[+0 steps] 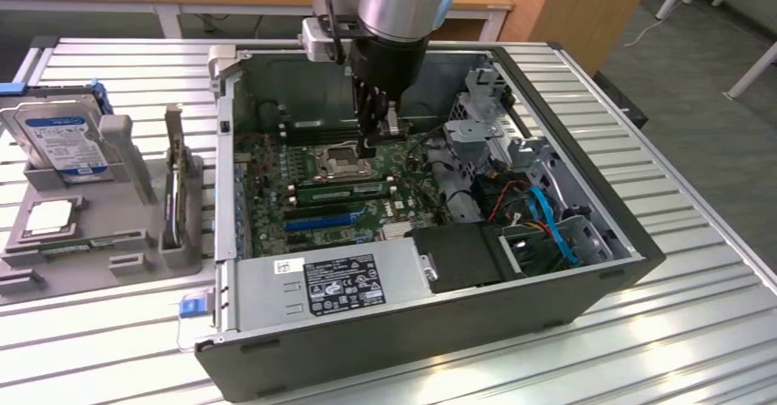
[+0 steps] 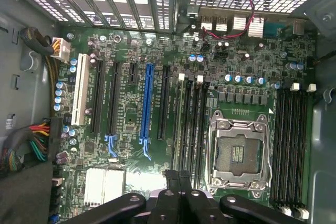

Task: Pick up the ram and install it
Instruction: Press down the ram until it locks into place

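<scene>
My gripper (image 1: pixel 371 141) reaches down into the open computer case (image 1: pixel 486 314), just above the motherboard (image 1: pixel 364 196) beside the empty processor socket (image 1: pixel 344 161). In the wrist view the two dark fingertips of the gripper (image 2: pixel 178 179) are pressed together with nothing between them. They hang over the near end of the black memory slots (image 2: pixel 190 124) next to the socket (image 2: pixel 237 153). A long thin green stick, apparently the ram (image 1: pixel 346 187), stands on edge in the slots beside the socket. I cannot tell whether it is fully seated.
A grey holder tray (image 1: pixel 85 259) at the exterior view's left carries a blue-labelled hard drive (image 1: pixel 61 136) and a square silver processor chip (image 1: pixel 51 216). Inside the case are the power supply (image 1: pixel 334 282), blue cables (image 1: pixel 547 218) and a drive cage (image 1: pixel 486 105). More memory slots (image 2: pixel 291 145) flank the socket.
</scene>
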